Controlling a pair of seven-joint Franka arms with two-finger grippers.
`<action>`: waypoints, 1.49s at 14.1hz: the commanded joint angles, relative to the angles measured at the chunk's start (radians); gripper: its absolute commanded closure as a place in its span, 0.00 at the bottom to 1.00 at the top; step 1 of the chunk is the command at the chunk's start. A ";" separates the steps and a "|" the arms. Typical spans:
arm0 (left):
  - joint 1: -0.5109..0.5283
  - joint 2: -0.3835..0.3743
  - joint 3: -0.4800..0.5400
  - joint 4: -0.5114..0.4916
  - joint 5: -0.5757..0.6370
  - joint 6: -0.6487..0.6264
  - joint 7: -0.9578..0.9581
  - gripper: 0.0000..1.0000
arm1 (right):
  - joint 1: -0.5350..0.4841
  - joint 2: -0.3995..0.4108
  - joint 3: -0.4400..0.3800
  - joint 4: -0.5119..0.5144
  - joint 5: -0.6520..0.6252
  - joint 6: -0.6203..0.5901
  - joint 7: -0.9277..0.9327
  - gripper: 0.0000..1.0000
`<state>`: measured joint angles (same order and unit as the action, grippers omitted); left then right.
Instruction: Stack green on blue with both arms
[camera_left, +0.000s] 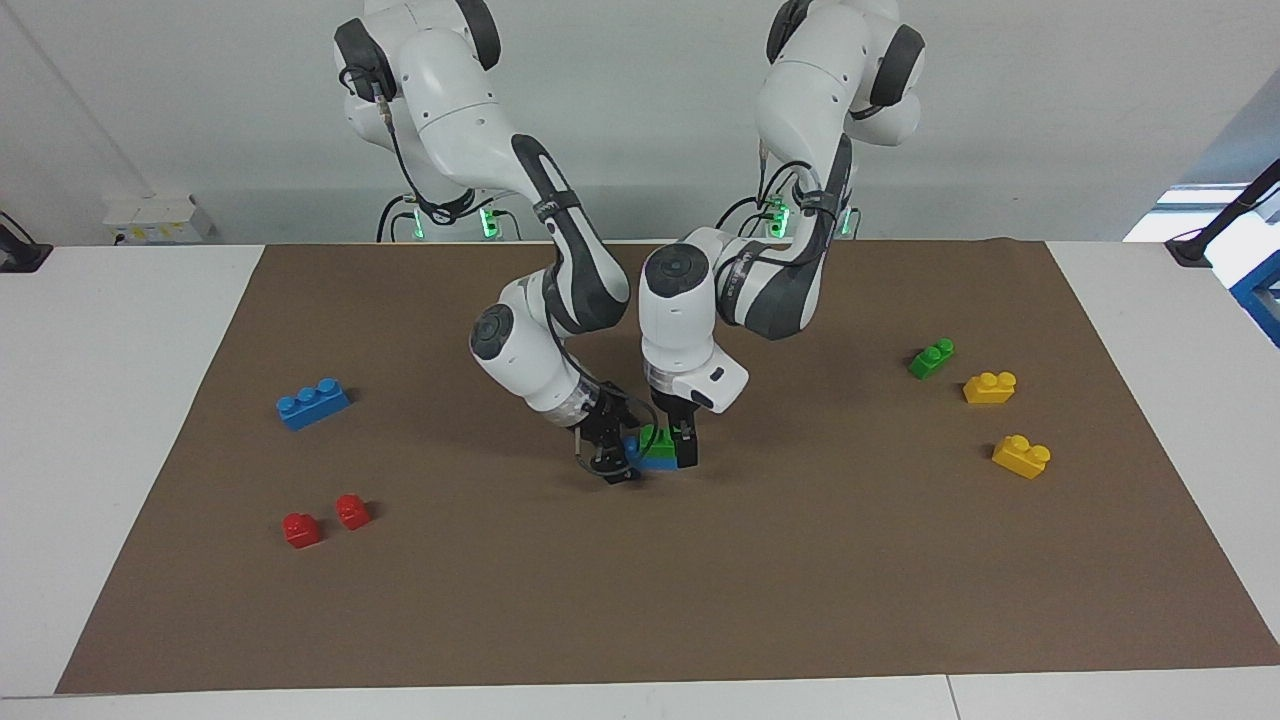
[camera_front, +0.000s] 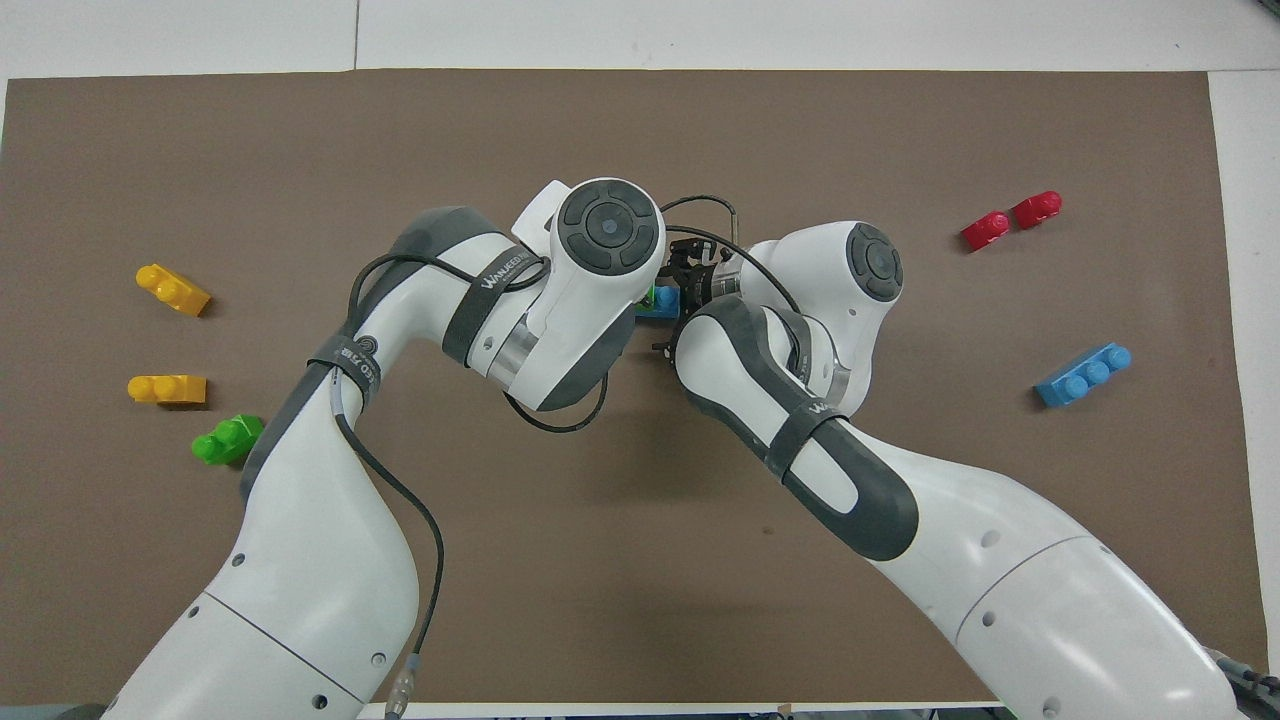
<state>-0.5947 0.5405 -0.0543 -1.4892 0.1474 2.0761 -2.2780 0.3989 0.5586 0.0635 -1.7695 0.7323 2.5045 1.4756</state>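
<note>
A green brick sits on top of a blue brick at the middle of the brown mat. My left gripper points straight down and is open at the green brick. My right gripper comes in slanted from the right arm's end and is open at the blue brick's end. In the overhead view only a sliver of the green brick and the blue brick shows between the two wrists. The right gripper shows there; the left gripper is hidden under its own wrist.
A second green brick and two yellow bricks lie toward the left arm's end. A second blue brick and two red bricks lie toward the right arm's end.
</note>
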 joint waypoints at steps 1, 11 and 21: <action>0.001 -0.108 0.004 -0.104 -0.023 -0.013 0.041 0.00 | -0.006 -0.011 0.002 -0.005 0.021 -0.015 -0.017 0.00; 0.050 -0.356 0.004 -0.154 -0.103 -0.264 0.355 0.00 | -0.072 -0.017 -0.005 0.004 0.004 -0.104 -0.050 0.00; 0.206 -0.514 0.005 -0.157 -0.180 -0.399 0.853 0.00 | -0.334 -0.178 -0.005 0.051 -0.316 -0.456 -0.282 0.00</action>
<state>-0.4134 0.0687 -0.0461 -1.6033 -0.0038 1.6878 -1.4997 0.0979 0.4307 0.0471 -1.7064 0.4640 2.0849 1.2595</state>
